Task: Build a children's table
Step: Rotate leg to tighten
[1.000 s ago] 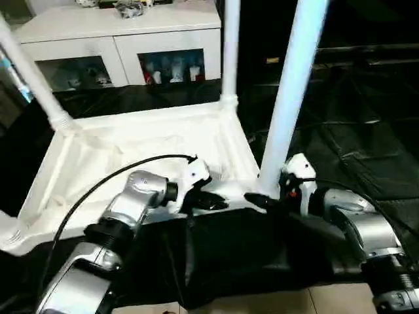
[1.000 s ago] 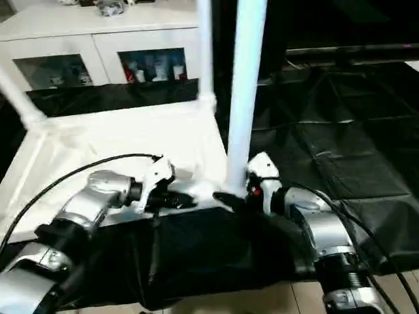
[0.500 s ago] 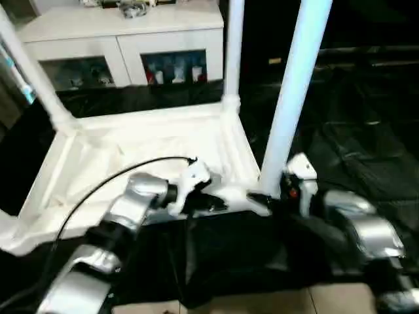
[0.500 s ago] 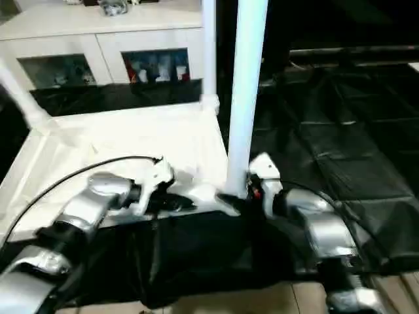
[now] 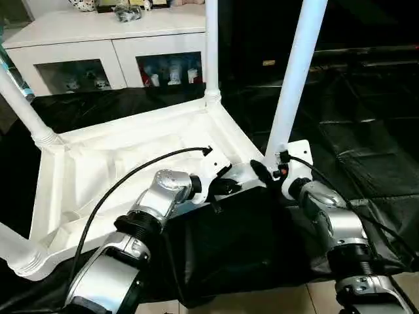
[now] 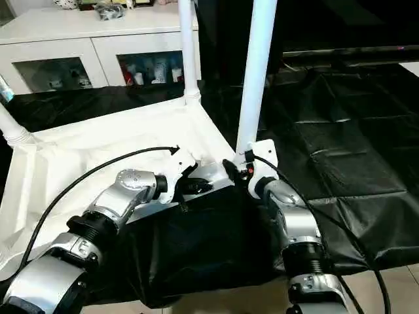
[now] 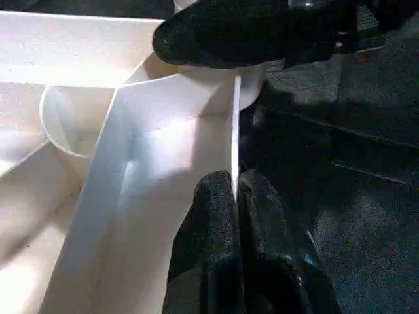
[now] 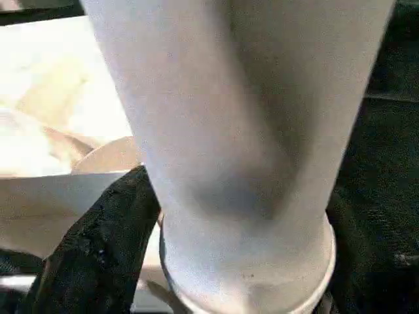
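Since a second ago both forearms have swung inward, so they now converge on the near right corner of the children's table (image 5: 118, 163), and the head camera has shifted too, showing more of the cabinet (image 5: 98, 39) behind.

That children's table lies upside down on the black-draped desk (image 5: 366, 131), ribbed underside facing up, with its legs rising from the corner sockets. Two legs on the right stand upright: the far one (image 5: 211, 46) and the near one (image 5: 294, 72). Another leg (image 5: 23, 108) leans out at the far left corner, and the stub of a fourth (image 5: 13, 245) shows at the near left.

The left tool (image 7: 236, 190) is closed on the thin white rim of the tabletop just beside the near right socket; in the left wrist view its two black fingers (image 7: 209, 222) pinch that edge between them.

The right tool (image 5: 265, 171) sits at the base of the near right leg, where the leg meets its socket. In the right wrist view one black finger (image 8: 98, 248) lies against the side of the leg; whether the tool grips the leg or stands open around it cannot be told.
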You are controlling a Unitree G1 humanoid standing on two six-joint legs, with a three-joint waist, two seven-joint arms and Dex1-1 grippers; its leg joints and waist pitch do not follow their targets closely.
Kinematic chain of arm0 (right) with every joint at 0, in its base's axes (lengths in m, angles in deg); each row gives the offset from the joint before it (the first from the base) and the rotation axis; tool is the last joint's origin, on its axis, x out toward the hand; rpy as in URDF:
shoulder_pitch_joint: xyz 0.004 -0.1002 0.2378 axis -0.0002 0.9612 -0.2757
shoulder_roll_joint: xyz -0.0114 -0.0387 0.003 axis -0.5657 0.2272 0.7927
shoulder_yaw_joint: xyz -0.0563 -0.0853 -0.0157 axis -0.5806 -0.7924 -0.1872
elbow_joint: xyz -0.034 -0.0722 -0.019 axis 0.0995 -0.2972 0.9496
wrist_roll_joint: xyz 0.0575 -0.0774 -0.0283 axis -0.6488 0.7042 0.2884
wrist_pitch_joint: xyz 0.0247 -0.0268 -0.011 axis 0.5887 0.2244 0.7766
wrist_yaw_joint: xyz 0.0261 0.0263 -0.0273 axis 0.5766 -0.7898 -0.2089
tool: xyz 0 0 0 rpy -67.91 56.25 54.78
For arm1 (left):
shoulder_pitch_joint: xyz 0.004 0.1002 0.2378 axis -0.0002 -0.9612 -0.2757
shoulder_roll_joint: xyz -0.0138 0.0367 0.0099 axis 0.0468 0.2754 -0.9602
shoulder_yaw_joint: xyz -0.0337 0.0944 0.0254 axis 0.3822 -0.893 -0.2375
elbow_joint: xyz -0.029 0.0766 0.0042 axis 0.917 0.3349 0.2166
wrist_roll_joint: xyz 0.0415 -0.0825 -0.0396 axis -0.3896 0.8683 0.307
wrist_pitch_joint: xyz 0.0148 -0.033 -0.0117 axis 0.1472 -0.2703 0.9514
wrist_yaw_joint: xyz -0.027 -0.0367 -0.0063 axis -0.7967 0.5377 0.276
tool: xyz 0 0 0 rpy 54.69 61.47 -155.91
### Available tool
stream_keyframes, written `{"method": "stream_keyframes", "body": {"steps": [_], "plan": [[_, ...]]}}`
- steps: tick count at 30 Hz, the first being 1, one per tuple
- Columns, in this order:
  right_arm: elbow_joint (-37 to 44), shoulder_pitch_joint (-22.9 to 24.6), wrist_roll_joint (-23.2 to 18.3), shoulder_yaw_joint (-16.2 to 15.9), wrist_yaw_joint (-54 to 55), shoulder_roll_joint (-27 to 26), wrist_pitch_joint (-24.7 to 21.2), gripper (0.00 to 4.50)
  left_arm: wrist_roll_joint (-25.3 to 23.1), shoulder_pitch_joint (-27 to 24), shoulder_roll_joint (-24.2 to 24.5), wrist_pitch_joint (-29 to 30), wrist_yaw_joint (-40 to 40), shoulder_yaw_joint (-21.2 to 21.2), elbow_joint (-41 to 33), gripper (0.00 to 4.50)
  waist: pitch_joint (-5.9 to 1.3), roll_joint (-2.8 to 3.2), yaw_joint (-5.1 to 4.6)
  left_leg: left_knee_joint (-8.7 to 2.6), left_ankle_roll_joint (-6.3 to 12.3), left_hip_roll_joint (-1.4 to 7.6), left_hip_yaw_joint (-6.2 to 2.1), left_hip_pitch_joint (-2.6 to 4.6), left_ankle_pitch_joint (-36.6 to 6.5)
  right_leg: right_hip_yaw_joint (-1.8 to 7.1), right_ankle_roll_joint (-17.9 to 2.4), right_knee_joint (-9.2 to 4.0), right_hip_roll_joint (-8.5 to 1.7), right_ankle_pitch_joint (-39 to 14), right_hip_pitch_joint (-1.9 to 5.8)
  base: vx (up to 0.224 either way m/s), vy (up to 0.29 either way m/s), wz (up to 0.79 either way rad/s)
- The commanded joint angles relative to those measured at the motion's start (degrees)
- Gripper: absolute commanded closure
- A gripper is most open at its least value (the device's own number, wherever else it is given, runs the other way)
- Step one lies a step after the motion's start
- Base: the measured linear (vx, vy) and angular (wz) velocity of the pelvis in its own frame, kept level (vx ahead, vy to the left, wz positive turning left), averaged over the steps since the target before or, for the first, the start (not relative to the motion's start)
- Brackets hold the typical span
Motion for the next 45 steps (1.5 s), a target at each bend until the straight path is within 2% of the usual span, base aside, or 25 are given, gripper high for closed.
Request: {"method": "stream_keyframes", "body": {"steps": [1, 2, 3, 4, 5, 6, 8, 10, 14, 17, 19, 21, 23, 26, 28, 29, 31, 32, 33, 35, 38, 39, 40, 42, 45], "plan": [[1.2, 1.6, -1.7, -5.8, -7.4, -0.8, -1.7, 0.63, 2.6, 0.9, -1.1, -2.7, -3.0, 0.2, -3.3, 4.50, -3.41, -1.21, -0.16, -4.40, 3.40, 2.87, -1.86, 0.98, -17.7, 1.77, -10.3, -4.70, -2.45, -20.7, 2.14, 0.000, 0.000, 0.00], [1.5, 1.8, -1.8, -6.2, -8.7, -0.1, -1.6, 0.63, 2.8, 0.7, -0.8, -2.7, -4.0, 0.0, -3.6, 4.50, -3.53, -1.30, 0.00, -4.35, 3.80, 2.93, -1.87, 0.93, -16.8, 1.73, -10.7, -4.53, -2.49, -19.5, 2.33, 0.000, 0.000, 0.00], [3.6, 2.9, -2.1, -7.7, -13.8, 3.3, -1.6, 0.63, 4.0, -0.8, 0.9, -2.0, -9.1, -0.8, -6.2, 4.50, -3.52, -1.33, -0.09, -4.27, 4.28, 2.92, -1.79, 0.79, -16.0, 1.79, -11.3, -4.35, -2.48, -18.2, 2.33, 0.000, 0.000, 0.00], [3.6, 2.9, -2.1, -7.7, -13.8, 3.3, -1.6, 0.63, 4.0, -0.8, 0.9, -2.0, -9.1, -0.8, -6.2, 4.50, -3.63, -1.40, 0.14, -4.26, 4.48, 3.02, -1.91, 0.74, -15.4, 1.70, -11.5, -4.19, -2.58, -17.4, 2.70, 0.000, 0.000, 0.00], [5.7, 3.9, -2.4, -8.8, -18.4, 6.0, -1.9, 0.63, 4.9, -2.2, 2.5, -1.4, -13.1, -1.5, -8.5, 4.50, -3.56, -1.37, 0.18, -4.11, 5.32, 3.03, -1.63, 0.82, -14.8, 1.80, -12.1, -4.14, -2.45, -16.4, 2.40, 0.000, 0.000, 0.00], [6.5, 4.3, -2.5, -9.1, -20.1, 7.2, -1.8, 0.63, 5.1, -2.6, 3.2, -0.9, -14.2, -1.7, -9.3, 4.50, -3.62, -1.32, 0.38, -4.09, 5.89, 3.19, -1.63, 0.69, -13.9, 1.76, -12.5, -3.96, -2.45, -15.3, 2.63, 0.000, 0.000, 0.00], [7.3, 4.7, -2.7, -9.4, -21.9, 8.3, -1.8, 0.63, 5.3, -3.0, 3.9, -0.5, -15.4, -1.9, -10.0, 4.50, -3.72, -1.17, 0.54, -4.02, 6.26, 3.34, -1.59, 0.83, -13.1, 1.73, -13.4, -3.65, -2.36, -13.9, 2.48, 0.000, 0.000, 0.00], [7.9, 5.0, -2.9, -9.3, -24.0, 9.6, -1.9, 0.63, 5.4, -3.6, 4.9, -0.1, -17.1, -2.2, -10.8, 4.50, -3.67, -1.15, 0.69, -3.99, 6.04, 3.35, -1.50, 0.97, -13.0, 1.76, -13.9, -3.63, -2.30, -13.6, 2.38, 0.000, 0.000, 0.00], [8.0, 5.1, -3.5, -8.8, -27.0, 11.3, -1.4, 0.96, 5.8, -4.6, 6.3, 0.7, -19.9, -2.5, -12.5, 4.50, -3.54, -1.22, 0.93, -4.07, 5.44, 3.36, -1.46, 1.01, -14.0, 1.82, -13.7, -3.74, -2.36, -15.3, 2.29, 0.000, 0.000, 0.00], [9.1, 5.6, -4.3, -9.7, -28.7, 12.0, -2.1, 1.33, 5.6, -5.0, 6.7, 1.4, -20.1, -2.3, -13.5, 4.50, -3.51, -1.29, 1.15, -4.13, 4.72, 3.42, -1.52, 1.18, -14.6, 1.89, -13.3, -3.86, -2.48, -16.8, 2.28, 0.000, 0.000, 0.00], [9.4, 5.7, -4.6, -9.8, -28.8, 11.8, -2.3, 1.33, 5.6, -5.0, 6.8, 1.5, -20.0, -2.2, -13.5, 4.50, -3.53, -1.24, 1.31, -4.14, 4.73, 3.40, -1.52, 1.12, -14.2, 1.91, -13.1, -3.82, -2.41, -16.5, 2.24, 0.000, 0.000, 0.00], [9.6, 5.8, -4.6, -9.9, -28.6, 11.4, -2.4, 1.62, 5.6, -4.9, 6.6, 1.5, -19.4, -2.0, -13.3, 4.50, -3.57, -1.25, 1.35, -4.13, 4.67, 3.36, -1.51, 1.10, -13.9, 1.88, -13.2, -3.75, -2.36, -15.7, 2.23, 0.000, 0.000, 0.00], [9.4, 6.0, -4.2, -9.8, -27.2, 10.4, -2.5, 1.67, 5.2, -4.6, 6.1, 1.5, -17.7, -1.7, -12.8, 4.50, -3.57, -1.27, 1.31, -4.12, 4.59, 3.33, -1.52, 1.09, -14.0, 1.87, -13.2, -3.76, -2.38, -15.8, 2.20, 0.000, 0.000, 0.00], [8.2, 5.9, -3.0, -9.0, -22.7, 8.2, -3.1, 1.74, 4.3, -3.9, 4.8, 1.1, -13.8, -0.8, -11.4, 4.50, -3.44, -1.34, 1.09, -4.21, 3.88, 3.19, -1.55, 1.10, -14.8, 1.89, -12.6, -4.02, -2.41, -17.7, 2.09, 0.000, 0.000, 0.00], [5.3, 5.2, -1.1, -7.6, -14.7, 5.1, -2.9, 1.76, 3.0, -2.5, 2.9, 0.3, -8.1, 0.2, -8.9, 4.50, -3.31, -1.30, 0.85, -4.33, 3.12, 3.11, -1.67, 1.11, -16.0, 1.87, -11.7, -4.30, -2.46, -20.2, 2.03, 0.000, 0.000, 0.00], [3.0, 4.7, -0.1, -6.5, -8.8, 2.8, -2.9, 1.77, 2.1, -1.4, 1.3, 0.0, -3.4, 0.9, -6.8, 4.50, -3.19, -1.26, 0.56, -4.36, 2.10, 2.96, -1.69, 1.34, -17.1, 1.87, -11.0, -4.61, -2.41, -22.6, 1.65, 0.000, 0.000, 0.00], [-0.6, 3.5, 1.0, -4.4, 0.4, -0.9, -3.3, 1.77, 1.3, 0.4, -1.3, 0.4, 3.6, 2.0, -3.9, 4.50, -3.11, -1.34, 0.08, -4.45, 0.70, 2.77, -1.90, 1.59, -19.2, 1.68, -10.0, -4.94, -2.40, -26.0, 1.62, 0.000, 0.000, 0.00], [-0.6, 3.5, 1.0, -4.4, 0.4, -0.9, -3.3, 1.77, 1.3, 0.4, -1.3, 0.4, 3.6, 2.0, -3.9, 4.50, -3.04, -1.11, -0.10, -4.42, 0.38, 2.79, -1.87, 1.99, -20.4, 1.76, -9.5, -5.38, -2.39, -27.0, 1.15, 0.000, 0.000, 0.00], [-2.7, 2.4, 1.4, -3.2, 5.4, -3.1, -3.4, 1.77, 1.2, 1.4, -2.9, 0.6, 6.8, 2.4, -2.6, 4.50, -3.02, -1.22, -0.27, -4.44, 0.42, 2.65, -1.94, 1.92, -21.4, 1.67, -8.9, -5.51, -2.33, -28.1, 1.21, 0.000, 0.000, 0.00], [-4.1, 1.5, 2.0, -3.4, 8.0, -5.2, -2.8, 1.77, 1.1, 2.0, -4.4, 0.6, 8.7, 2.3, -2.0, 4.50, -2.98, -1.25, -0.51, -4.55, 0.56, 2.60, -2.06, 1.78, -22.0, 1.58, -8.0, -5.66, -2.36, -29.3, 1.24, 0.000, 0.000, 0.00], [-3.7, 1.2, 2.3, -4.9, 6.3, -6.3, -1.8, 1.77, 1.1, 2.0, -5.1, 0.4, 8.2, 1.7, -2.2, 4.50, -3.01, -1.29, -0.65, -4.58, 1.12, 2.56, -2.13, 1.58, -22.3, 1.53, -7.2, -5.83, -2.41, -29.9, 1.33, 0.000, 0.000, 0.00], [-1.8, 1.5, -0.4, -4.3, 2.2, -6.9, -1.9, 1.42, 1.1, 1.8, -4.9, -0.1, 6.7, 1.3, -2.5, 4.50, -3.09, -1.29, -0.63, -4.59, 1.65, 2.59, -2.10, 1.45, -21.8, 1.63, -7.2, -5.74, -2.41, -29.1, 1.42, 0.000, 0.000, 0.00], [-1.6, 1.5, -0.7, -4.2, 1.7, -6.9, -1.9, 1.21, 1.1, 1.8, -4.8, -0.2, 6.4, 1.2, -2.5, 4.50, -3.11, -0.80, -0.52, -4.61, 1.76, 2.63, -2.16, 1.49, -21.7, 1.66, -7.3, -5.65, -2.45, -28.6, 1.44, 0.000, 0.000, 0.00], [-0.4, 1.6, -1.7, -4.2, -1.2, -6.3, -2.2, 1.07, 1.1, 1.6, -4.2, -0.9, 4.6, 1.1, -2.5, 4.50, -3.18, -1.04, -0.56, -4.67, 2.09, 2.68, -2.13, 1.29, -21.3, 1.65, -7.8, -5.54, -2.37, -26.9, 1.62, 0.000, 0.000, 0.00], [4.4, 3.0, -2.2, -7.7, -9.2, -2.0, -4.0, 0.70, 1.6, 0.6, -2.1, -2.4, -0.9, 0.2, -3.7, 4.50, -3.41, -1.18, -0.21, -4.55, 3.62, 2.83, -2.03, 0.90, -18.1, 1.80, -9.5, -4.90, -2.41, -21.3, 2.14, 0.000, 0.000, 0.00]]}}
